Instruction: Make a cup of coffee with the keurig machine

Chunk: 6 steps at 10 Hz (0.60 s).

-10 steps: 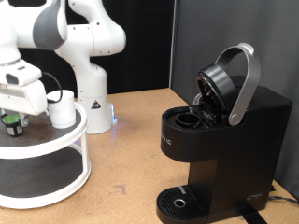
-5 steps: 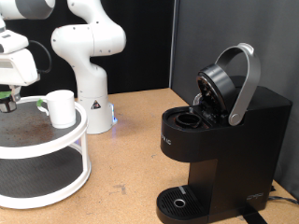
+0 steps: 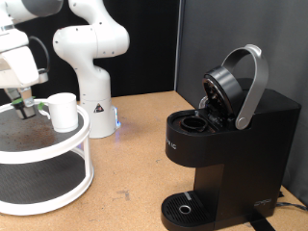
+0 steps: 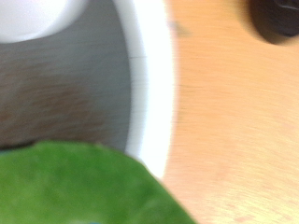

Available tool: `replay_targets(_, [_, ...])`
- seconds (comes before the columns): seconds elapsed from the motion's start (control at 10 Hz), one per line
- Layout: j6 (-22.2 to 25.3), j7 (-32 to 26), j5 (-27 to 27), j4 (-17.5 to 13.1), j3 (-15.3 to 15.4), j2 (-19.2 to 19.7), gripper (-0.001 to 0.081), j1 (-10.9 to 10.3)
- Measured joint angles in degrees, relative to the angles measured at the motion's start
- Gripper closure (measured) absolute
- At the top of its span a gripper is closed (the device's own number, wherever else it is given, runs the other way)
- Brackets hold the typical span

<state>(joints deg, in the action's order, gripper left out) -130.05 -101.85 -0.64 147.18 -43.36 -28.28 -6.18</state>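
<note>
My gripper (image 3: 23, 100) hangs over the top tier of a white round shelf (image 3: 58, 154) at the exterior view's left. It is shut on a small dark pod with a green top (image 3: 26, 108), held just above the tier. The white cup (image 3: 63, 112) stands on the same tier, right of the pod. The black keurig machine (image 3: 236, 144) stands at the right with its grey arched lid handle (image 3: 252, 82) raised and its pod chamber (image 3: 195, 123) open. In the wrist view the pod's green top (image 4: 75, 187) fills the near edge, blurred, with the cup (image 4: 33, 14) and the shelf rim (image 4: 149, 84) beyond.
The robot's white base (image 3: 93, 96) stands behind the shelf. Bare wooden table (image 3: 135, 164) lies between shelf and machine. The round drip tray (image 3: 186, 206) sits at the machine's foot. A dark object (image 4: 276, 19) shows in one corner of the wrist view.
The gripper lifted the pod off the shelf tier, rose, and has now shifted right towards the cup. The cup and machine have not moved.
</note>
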Motion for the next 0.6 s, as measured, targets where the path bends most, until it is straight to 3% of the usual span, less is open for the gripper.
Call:
replay_targets(0.2, [-4.1, 9.38, -6.89, -0.38, 1.1, 1.34, 0.033, -1.8])
replay_targets(0.3, [-3.87, 7.6, -6.05, -0.34, 1.08, 1.33, 0.033, -1.8])
replay_targets(0.6, [10.08, 15.53, -9.74, -5.06, 2.43, 2.21, 0.033, -3.29])
